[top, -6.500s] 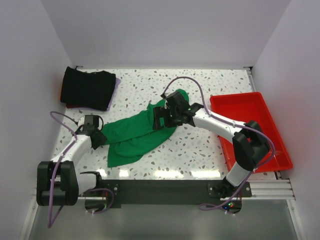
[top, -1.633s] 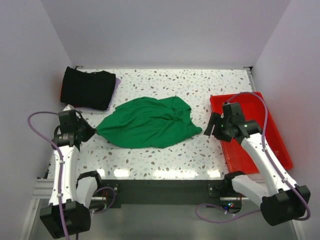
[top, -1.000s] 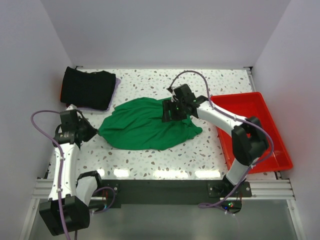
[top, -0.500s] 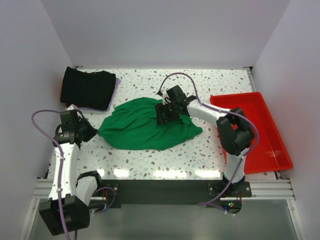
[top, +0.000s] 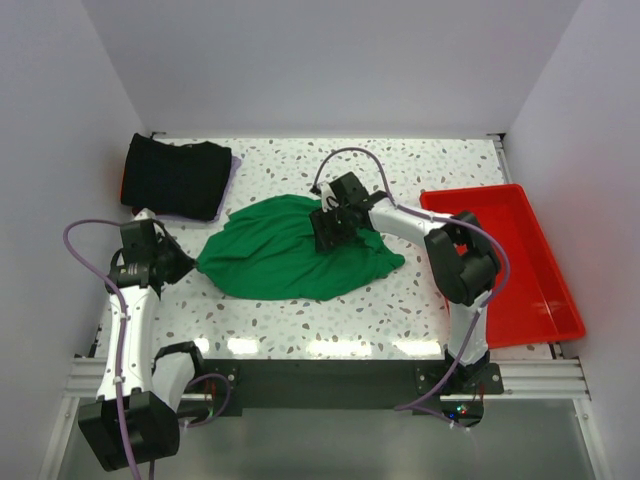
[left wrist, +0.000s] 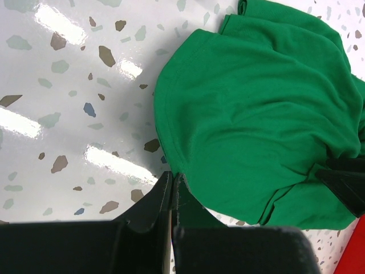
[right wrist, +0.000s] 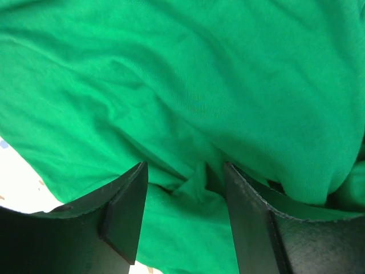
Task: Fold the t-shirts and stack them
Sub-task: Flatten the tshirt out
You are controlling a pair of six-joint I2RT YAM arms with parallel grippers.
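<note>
Two arms work over a speckled table (top: 420,160). A green shirt (top: 275,255) lies loosely spread and wrinkled near the middle of it, narrowing to a point on its left side and bunched into folds at its right end.

The left gripper (left wrist: 172,181) is raised at that left point. Its fingers (left wrist: 149,204) are pressed together with only a thin slit between them, and their tips meet the shirt's hem. The wrist view does not show whether any cloth is nipped between them.

The right gripper (top: 327,230) is down on the far right part of the shirt, its arm reaching across from the right. Its fingers (right wrist: 122,211) are spread apart, with a raised ridge of green cloth lying between them. The wrist view shows nothing clamped.

One folded black shirt (top: 175,178) lies in the far left corner, well apart from the green one. It tops a small pile. A purple edge (top: 235,170) peeks out at the pile's right and a red edge (top: 124,188) at its left.

A red tray (top: 515,235) sits along the table's right side, near the green shirt's bunched end but apart from it.
</note>
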